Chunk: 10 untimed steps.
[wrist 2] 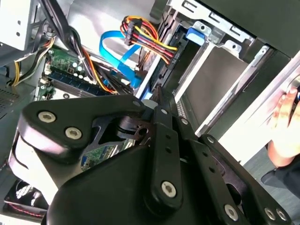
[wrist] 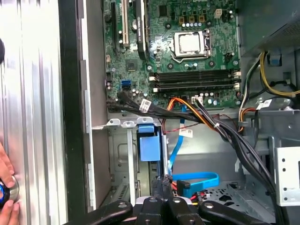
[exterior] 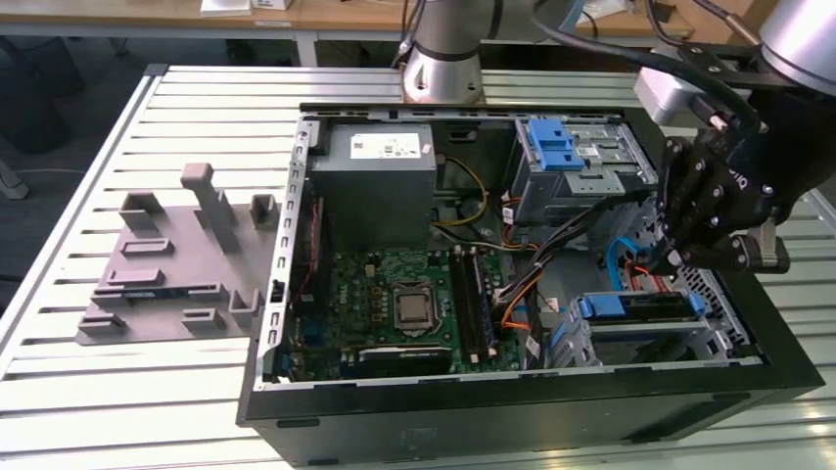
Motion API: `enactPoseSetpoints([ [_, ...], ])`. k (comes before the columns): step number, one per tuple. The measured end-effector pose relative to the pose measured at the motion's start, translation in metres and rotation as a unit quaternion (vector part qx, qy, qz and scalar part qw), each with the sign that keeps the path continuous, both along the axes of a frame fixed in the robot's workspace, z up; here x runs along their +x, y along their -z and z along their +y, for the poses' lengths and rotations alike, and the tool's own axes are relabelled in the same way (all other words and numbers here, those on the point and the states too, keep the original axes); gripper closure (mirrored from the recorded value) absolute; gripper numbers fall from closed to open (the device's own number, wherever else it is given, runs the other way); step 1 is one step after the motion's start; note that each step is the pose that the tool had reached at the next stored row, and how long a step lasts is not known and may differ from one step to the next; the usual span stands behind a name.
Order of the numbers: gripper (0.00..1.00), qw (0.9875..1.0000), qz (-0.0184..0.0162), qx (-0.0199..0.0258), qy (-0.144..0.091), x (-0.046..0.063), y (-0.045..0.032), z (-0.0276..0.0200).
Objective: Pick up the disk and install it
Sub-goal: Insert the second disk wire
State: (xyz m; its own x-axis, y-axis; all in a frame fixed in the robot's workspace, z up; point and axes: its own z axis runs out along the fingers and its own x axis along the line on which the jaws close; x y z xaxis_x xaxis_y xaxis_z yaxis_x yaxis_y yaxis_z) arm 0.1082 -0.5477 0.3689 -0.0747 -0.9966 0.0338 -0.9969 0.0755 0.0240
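Gripper [wrist: 163,182]: black linkage fingers drawn together with nothing visible between them, seen in both wrist views [wrist 2: 157,93]. In the exterior view it [exterior: 673,259] hangs inside the open computer case [exterior: 523,416], towards the exterior view's right.

Disk [exterior: 640,306]: standing on edge in the lower drive bay, blue rail end showing, directly under the gripper. In the first wrist view its blue end [wrist: 151,149] lies just beyond the fingertips; contact cannot be told.

Motherboard [exterior: 405,299]: flat on the case floor.

Power-supply box [exterior: 376,186]: far corner.

Drive cage [exterior: 575,157]: blue latch on top.

Worktop [exterior: 157,392]: slatted metal, carrying a grey fixture [exterior: 176,259].

Person's hand [wrist: 7,187]: resting on the worktop beside the case.
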Motion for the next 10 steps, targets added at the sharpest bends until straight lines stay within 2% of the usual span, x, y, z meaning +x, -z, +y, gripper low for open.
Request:
enactPoseSetpoints([
  [3, 0.89, 1.0000, 0.0000, -0.0001, 0.000, -0.001, -0.0014, 0.0035],
  [8, 0.89, 1.0000, 0.0000, 0.0000, 0.000, -0.003, -0.0014, 0.0155],
  [10, 0.89, 1.0000, 0.0000, -0.0001, 0.000, -0.003, -0.0014, 0.0177],
])
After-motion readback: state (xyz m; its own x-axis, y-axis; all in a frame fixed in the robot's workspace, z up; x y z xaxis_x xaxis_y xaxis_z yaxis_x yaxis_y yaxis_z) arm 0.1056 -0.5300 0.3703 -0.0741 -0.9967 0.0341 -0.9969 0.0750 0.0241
